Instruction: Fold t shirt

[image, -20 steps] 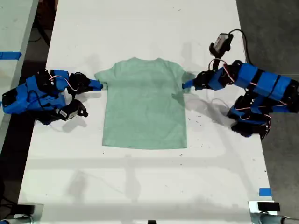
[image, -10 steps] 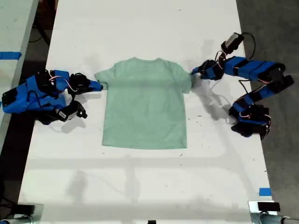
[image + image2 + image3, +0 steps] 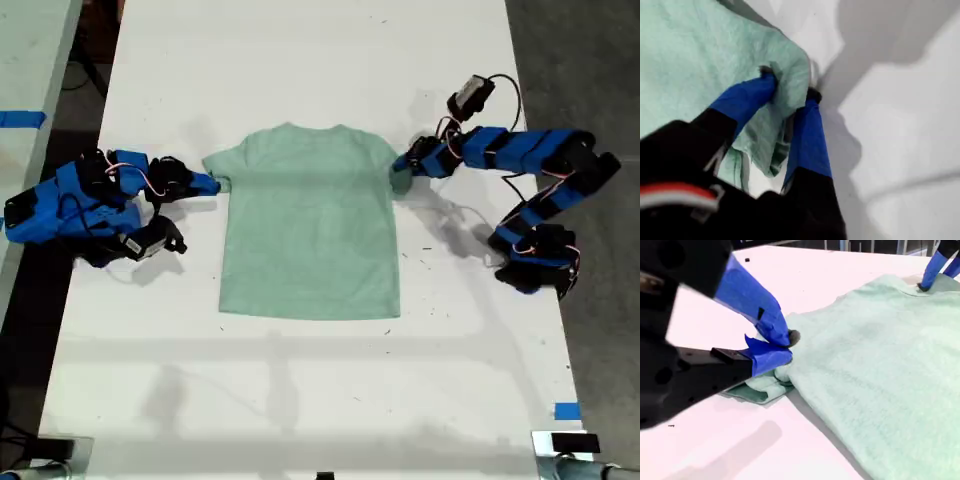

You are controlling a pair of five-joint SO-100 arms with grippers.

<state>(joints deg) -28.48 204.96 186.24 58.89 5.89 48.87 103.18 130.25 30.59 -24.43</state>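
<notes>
Desk [image 3: 300, 400]: white, and it carries everything.
T shirt [image 3: 310, 230]: pale mint green. It lies flat in the middle of the desk with its neck toward the far edge, and its body has not shifted over the last second.
First arm: it reaches in from the desk edge on the exterior view's right. It has come down and swung over the last second, first drawing outward, then coming back toward the shirt.
Second arm: it lies low at the opposite edge and has not moved.
My first gripper [image 3: 403, 168]: its jaws are clamped on that side's sleeve, which now looks bunched and drawn in against the body.
My second gripper [image 3: 212, 184]: its jaws are pinched shut on the other sleeve's edge.
Meaning for the task: I judge the first sleeve fold is only starting, and the shirt is otherwise unfolded.
Exterior view only: the whole shirt outline and both arms.
First wrist view only: cloth gathered thickly between the blue jaws of my first gripper [image 3: 790, 85].
Second wrist view only: my second gripper [image 3: 785, 345] has a doubled sleeve hem under it, and my first gripper [image 3: 935, 277] shows beyond the shirt.
</notes>
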